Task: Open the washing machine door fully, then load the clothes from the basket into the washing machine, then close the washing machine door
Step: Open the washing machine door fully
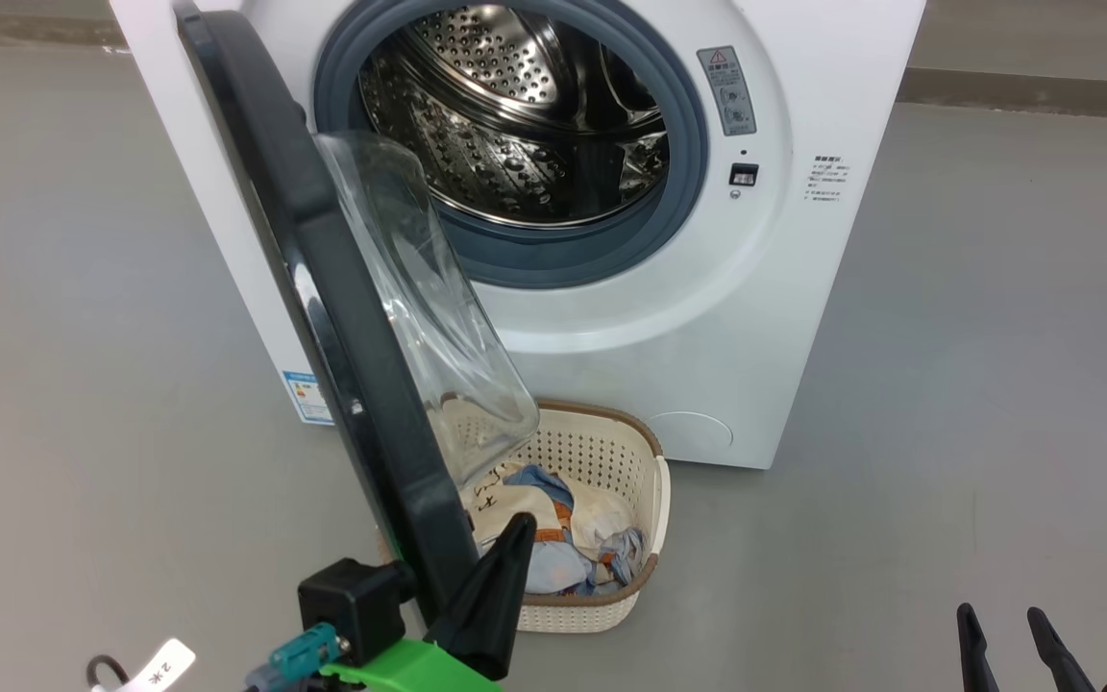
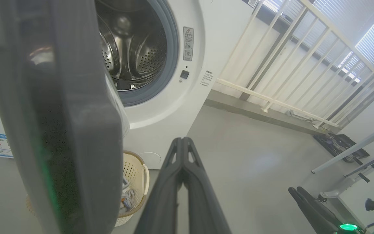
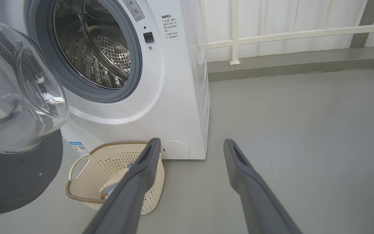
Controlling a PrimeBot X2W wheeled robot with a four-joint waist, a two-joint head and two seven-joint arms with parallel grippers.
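1. In front of the washing machine (image 1: 669, 317), the washing machine door (image 1: 323, 317) stands swung out on its left-side hinge. It is nearly edge-on to the head camera, and its glass bowl window (image 1: 419, 288) bulges to the right. The steel drum (image 1: 515, 115) gapes open, and I can see nothing lying inside it.
2. Down at the door's lower rim sits the left end effector (image 1: 518, 527). Its fingers are pressed together into one dark wedge and pinch nothing. The tip sits just beside the door's inner face, but I cannot tell whether it is actually touching. My read is that closed fingers make a stiff pusher, good for nudging the door wider rather than gripping it.
3. The basket (image 1: 645, 452) sits on the floor (image 1: 947, 384), tucked close against the machine's lower front and right below the opening. The clothes (image 1: 563, 538) are heaped inside, blue fabric tangled with a cream cloth. That spot keeps the lift into the drum short. In the head view, though, the door and its glass overlap the basket's left side.
4. Over at the lower right, the right end effector (image 1: 1001, 620) waits with its fingers spread wide and empty, well apart from the basket. It looks held back so the door has a clear swing, and it is already spread for grabbing cloth.
5. My judgement is that the door step is nearly done and loading has not started. Before any reach into the basket, I would want the door pushed wider.
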